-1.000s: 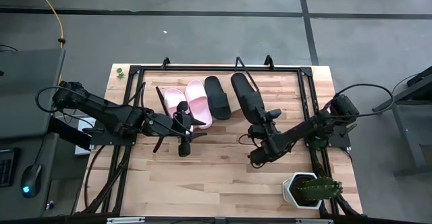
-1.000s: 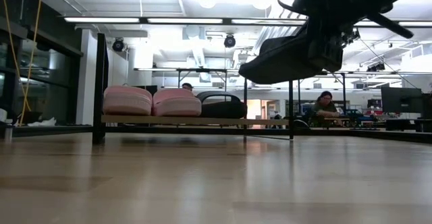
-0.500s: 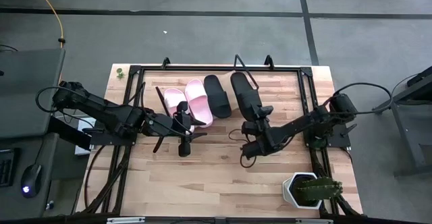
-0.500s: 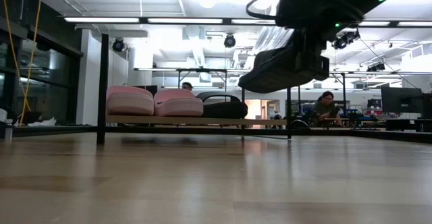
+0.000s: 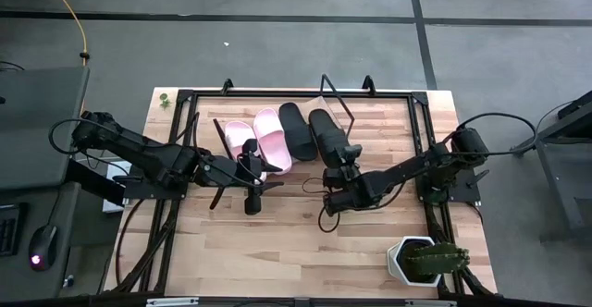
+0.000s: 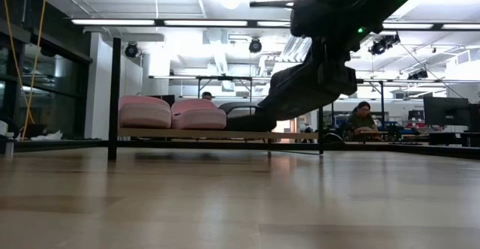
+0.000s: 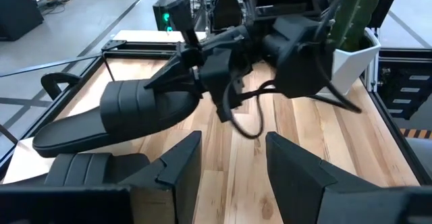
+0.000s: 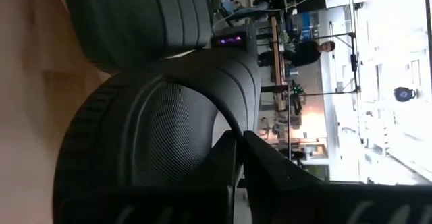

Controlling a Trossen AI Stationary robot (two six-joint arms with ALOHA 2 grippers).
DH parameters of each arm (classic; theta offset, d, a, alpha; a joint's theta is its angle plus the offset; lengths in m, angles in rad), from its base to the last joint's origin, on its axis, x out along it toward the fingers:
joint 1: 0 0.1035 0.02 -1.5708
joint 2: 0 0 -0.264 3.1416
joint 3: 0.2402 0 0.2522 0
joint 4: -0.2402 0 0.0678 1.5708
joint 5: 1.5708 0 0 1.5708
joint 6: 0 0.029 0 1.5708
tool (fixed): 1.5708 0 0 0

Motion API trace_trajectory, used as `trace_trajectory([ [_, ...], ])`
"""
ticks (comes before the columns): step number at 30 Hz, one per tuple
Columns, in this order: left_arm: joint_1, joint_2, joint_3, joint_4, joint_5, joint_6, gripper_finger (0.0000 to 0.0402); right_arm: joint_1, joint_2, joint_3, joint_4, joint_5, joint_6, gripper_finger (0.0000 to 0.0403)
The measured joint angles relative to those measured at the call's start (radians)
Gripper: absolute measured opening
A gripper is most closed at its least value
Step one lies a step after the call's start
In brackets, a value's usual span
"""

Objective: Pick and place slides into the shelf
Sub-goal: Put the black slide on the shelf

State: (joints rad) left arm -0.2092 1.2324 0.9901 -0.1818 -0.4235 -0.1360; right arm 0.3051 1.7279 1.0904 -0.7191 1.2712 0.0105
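Observation:
Two pale pink slides (image 5: 257,141) and one black slide (image 5: 297,131) lie side by side on the shelf (image 6: 187,134), a light board on a black wire frame at the table's far side. My right gripper (image 5: 340,157) is shut on the second black slide (image 5: 325,131), right of the first. In the low view this slide (image 6: 300,88) slants, its far end low near the shelf; whether it touches there I cannot tell. My left gripper (image 7: 229,163) hovers open near the pink slides, holding nothing. My right gripper pinches the black slide by the edge of its wide strap (image 8: 237,126), at the slide's near end, between its two fingers (image 8: 270,173). The fingers come nearly level from the table's near right. The near end is lifted and the slide slopes down toward the shelf.
A white pot with a green cactus (image 5: 421,259) stands at the table's near right corner. Black frame rails (image 5: 176,150) run along the table's edges. Bare wood lies in front of the shelf. People sit in the room behind (image 6: 361,118).
My right gripper has carried the black slide toward the table's left edge, up beside the other black slide, rolling as it went. The slide's far end has tipped down toward the shelf, and it now lies nearly parallel to the others.

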Motion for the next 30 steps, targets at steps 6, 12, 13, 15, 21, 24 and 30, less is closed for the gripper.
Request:
trace_trajectory([
  [6,0.000,0.000,0.000,0.000,0.000,0.000,0.0150,-0.057,0.000,0.000,0.006,-0.016,-0.028,0.0000],
  [12,0.000,0.000,0.000,0.000,0.000,0.000,0.0150,-0.098,0.000,0.000,0.080,-0.059,-0.108,0.0000],
  [13,0.000,0.000,0.000,0.000,0.000,0.000,0.0150,-0.103,0.000,0.000,0.101,-0.076,-0.127,0.0000],
  [15,0.000,0.000,0.000,0.000,0.000,0.000,0.0150,-0.113,0.000,0.000,0.148,-0.102,-0.168,0.0000],
  [21,0.000,0.000,0.000,-0.001,0.000,0.000,0.0150,-0.142,0.000,0.000,0.246,-0.121,-0.267,0.0000],
  [24,0.000,0.000,0.000,0.000,0.000,0.000,0.0150,-0.162,0.000,0.000,0.264,-0.138,-0.285,0.0000],
  [30,0.000,0.000,0.000,-0.001,0.000,0.000,0.0150,-0.201,0.000,-0.010,0.283,-0.154,-0.284,0.0000],
])
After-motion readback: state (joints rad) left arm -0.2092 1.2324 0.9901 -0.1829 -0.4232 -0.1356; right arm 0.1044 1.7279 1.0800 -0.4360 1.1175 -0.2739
